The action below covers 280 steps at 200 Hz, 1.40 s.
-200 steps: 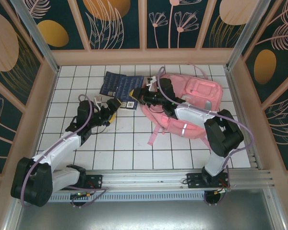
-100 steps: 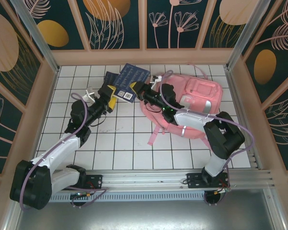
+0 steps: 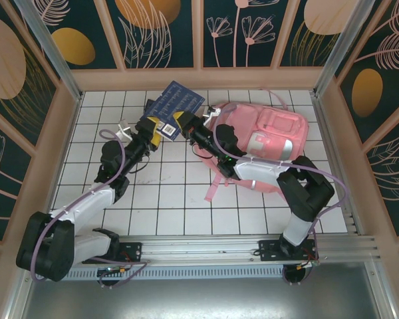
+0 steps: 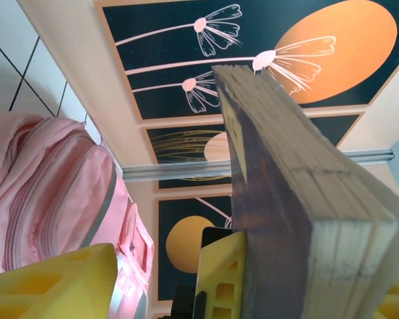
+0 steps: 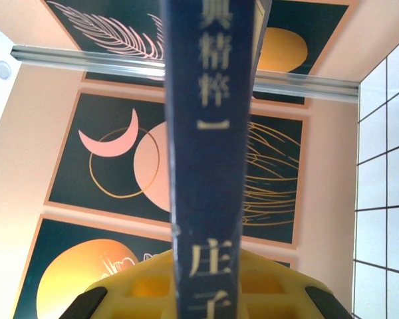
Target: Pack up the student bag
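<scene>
a white tiled worktop (image 3: 173, 206) sits inside walls of dark flower panels. the student bag (image 3: 272, 133) lies on the back right tiles, in about the same place as a second ago. its right side is near the right wall and a pink strap (image 3: 213, 188) trails onto the middle tiles.

the dark blue book (image 3: 183, 100) was already up off the tiles by the bag's left edge a second ago. it is now higher and tilted, with its top corner over the back row of tiles, near the back wall. the right tool (image 3: 184, 121) is clamped on the book's lower edge, and in the right wrist view the spine (image 5: 209, 166) stands between its yellow pads. the left tool (image 3: 151, 136) has come up from the middle tiles to the book's lower left corner. its jaws are narrower than before but still apart. in the left wrist view the page edge (image 4: 286, 199) stands between them, and the left finger (image 4: 53, 282) is clear of the book.

a second book (image 3: 150, 111) lies flat just left of the raised one.

the near half of the worktop and the left columns are bare tiles.
</scene>
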### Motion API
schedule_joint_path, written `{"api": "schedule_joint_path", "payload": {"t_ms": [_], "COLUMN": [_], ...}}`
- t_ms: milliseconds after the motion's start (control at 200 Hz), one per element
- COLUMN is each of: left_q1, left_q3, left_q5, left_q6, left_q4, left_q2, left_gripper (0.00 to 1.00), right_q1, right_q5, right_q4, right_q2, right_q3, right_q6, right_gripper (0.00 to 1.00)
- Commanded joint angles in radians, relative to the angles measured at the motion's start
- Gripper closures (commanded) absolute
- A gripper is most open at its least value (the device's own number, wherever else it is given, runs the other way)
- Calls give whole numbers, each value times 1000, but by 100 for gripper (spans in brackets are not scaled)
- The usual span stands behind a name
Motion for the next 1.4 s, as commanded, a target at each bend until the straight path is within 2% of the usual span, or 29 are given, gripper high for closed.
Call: {"api": "schedule_joint_path", "payload": {"t_ms": [0,280,591,1176,1396], "left_q1": [-7,-18,-25,-25,-26], "left_q3": [-1,19,29,62,58], "left_q5": [-31,-33,-18,35,50], "left_q6": [-18,-16,2,11,-2], "left_q4": [93,128,125,136,172], "left_q2": [9,36,64,109,138], "left_gripper": [36,58,66,76,94], "right_q1": [14,25,24,26,30], "right_q5": [52,93,114,92,91], "right_q4": [109,69,60,34,23], "right_q2": [9,23,40,58,56], "right_q3": [0,-6,-17,-10,-11], "right_q6": [-6,-35,-37,-49,-53], "right_gripper": [100,100,100,100,100]}}
